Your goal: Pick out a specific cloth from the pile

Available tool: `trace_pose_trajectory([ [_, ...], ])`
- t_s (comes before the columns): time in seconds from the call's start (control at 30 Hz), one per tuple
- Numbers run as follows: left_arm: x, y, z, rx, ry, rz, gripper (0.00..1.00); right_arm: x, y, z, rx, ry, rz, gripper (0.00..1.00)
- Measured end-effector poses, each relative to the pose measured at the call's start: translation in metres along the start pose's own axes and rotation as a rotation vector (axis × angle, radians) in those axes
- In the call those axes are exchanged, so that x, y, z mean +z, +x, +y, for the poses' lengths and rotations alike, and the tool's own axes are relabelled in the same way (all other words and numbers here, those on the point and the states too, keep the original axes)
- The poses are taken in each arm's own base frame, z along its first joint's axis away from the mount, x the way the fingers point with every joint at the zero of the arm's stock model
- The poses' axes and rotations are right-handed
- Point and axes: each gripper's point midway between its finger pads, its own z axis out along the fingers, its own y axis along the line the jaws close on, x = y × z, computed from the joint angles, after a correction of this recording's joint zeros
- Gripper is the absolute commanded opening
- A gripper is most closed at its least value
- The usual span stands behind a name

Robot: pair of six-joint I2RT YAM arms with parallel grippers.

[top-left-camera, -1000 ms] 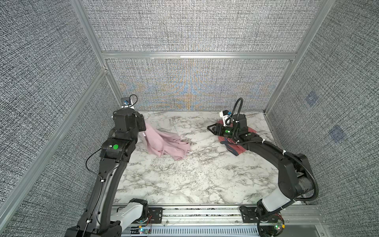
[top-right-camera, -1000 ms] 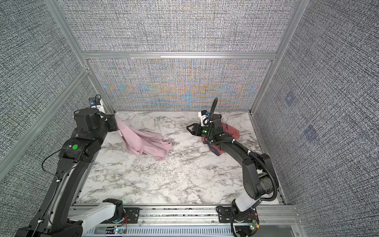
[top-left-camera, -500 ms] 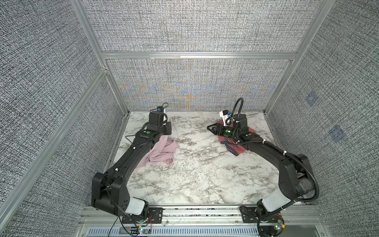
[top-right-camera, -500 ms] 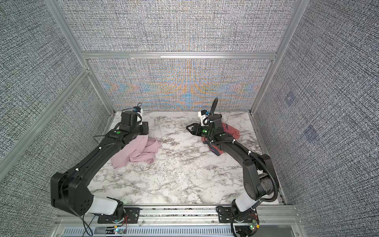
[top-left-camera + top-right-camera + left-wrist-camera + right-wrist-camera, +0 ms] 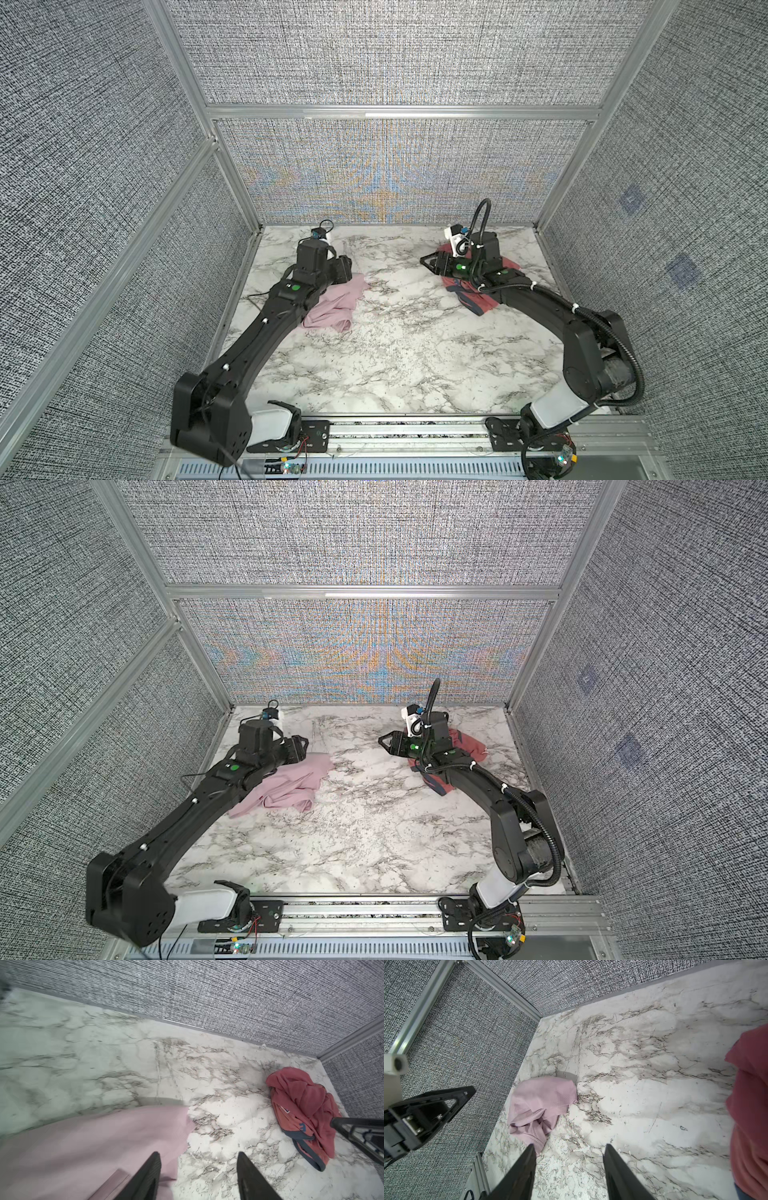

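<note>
**Pink cloth let go on the left, clear of the red garment**

Top views: find the cloth (image 5: 336,305) crumpled on the left side of the marble table (image 5: 395,353), partly under the left arm, no longer hanging in the air as a second ago. Put the left gripper (image 5: 345,268) high over the cloth's far edge, down from its raised pose at the left wall. Place the red garment (image 5: 461,286) on the far right, well apart from the cloth, with the right gripper (image 5: 430,262) hovering at its left edge and the right arm lying across it, unmoved over the last second. Show the same layout in both top views.

Left wrist: shows the left gripper (image 5: 197,1154) sprung apart, clenched only a moment before, with nothing pinched between the fingers. Sets one finger over the cloth's (image 5: 83,1147) edge and the other over bare marble; neither finger touches the fabric. Catches the red garment (image 5: 301,1105) with its navy trim across the table.

Right wrist: shows the right gripper (image 5: 570,1145) parted and empty, looking across bare marble at the cloth (image 5: 542,1101) by the left wall, with the red garment (image 5: 751,1105) close alongside.

Judged from this: cloth separated and released, task not done yet, the left gripper closing again over the cloth.
</note>
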Motion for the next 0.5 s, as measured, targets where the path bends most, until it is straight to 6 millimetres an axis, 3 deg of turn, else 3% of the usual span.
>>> trace_pose_trajectory([
  [0.13, -0.019, 0.036, 0.032, -0.027, -0.117, 0.068, 0.61, 0.008, 0.002, -0.003, 0.012, -0.017, 0.005, 0.54],
  [0.23, -0.021, 0.076, 0.047, -0.028, -0.150, 0.168, 0.59, 0.012, 0.001, -0.004, 0.015, -0.029, 0.009, 0.54],
  [0.37, -0.014, 0.125, 0.055, -0.060, -0.153, 0.293, 0.57, 0.013, 0.000, -0.008, 0.021, -0.028, 0.009, 0.54],
  [0.5, 0.001, 0.161, 0.046, -0.056, -0.135, 0.400, 0.53, 0.009, -0.005, -0.012, 0.029, -0.023, -0.007, 0.54],
])
